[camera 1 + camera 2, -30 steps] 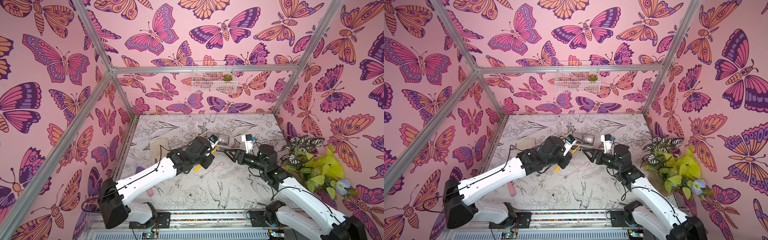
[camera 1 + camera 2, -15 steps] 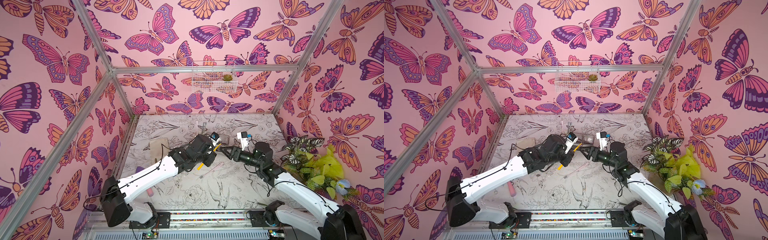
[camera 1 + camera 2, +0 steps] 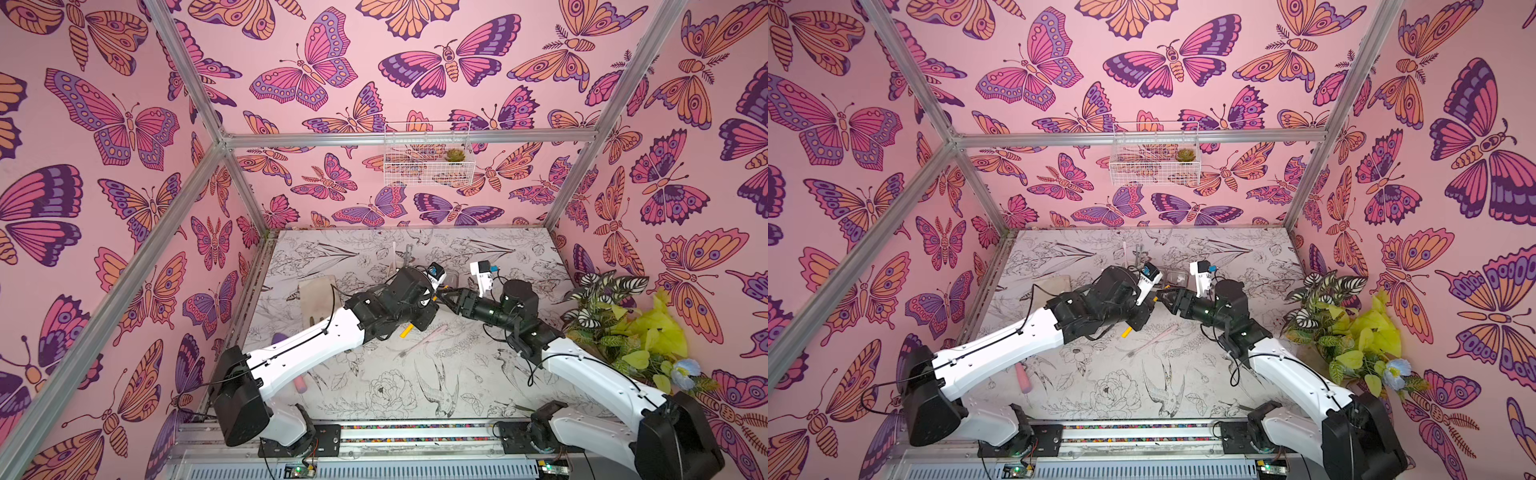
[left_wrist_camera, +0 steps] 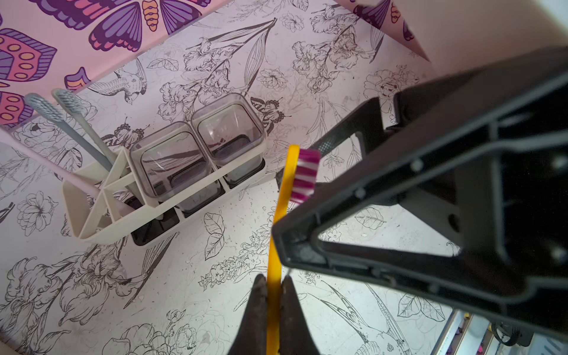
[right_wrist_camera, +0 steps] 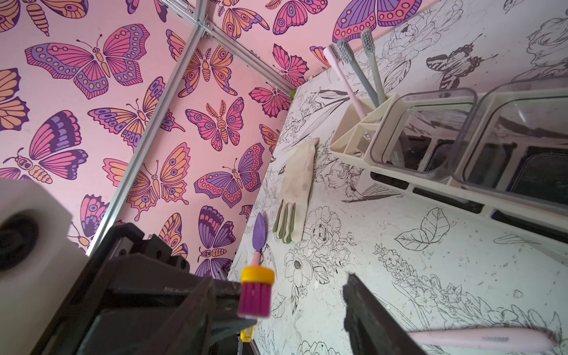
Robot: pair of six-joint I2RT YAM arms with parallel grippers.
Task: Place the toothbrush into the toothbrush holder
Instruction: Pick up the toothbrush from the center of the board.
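Yellow toothbrush clamped in left tool; right tool gapes around its bristles; toothbrush holder nearby holds three brushes.

light: bright, even | shadows: soft | blur: wrist-view foregrounds | edges: wide-angle distortion

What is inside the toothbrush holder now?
Two grey toothbrushes and a pink toothbrush stand in the toothbrush holder; both clear cups look empty. Handle ends hidden inside.
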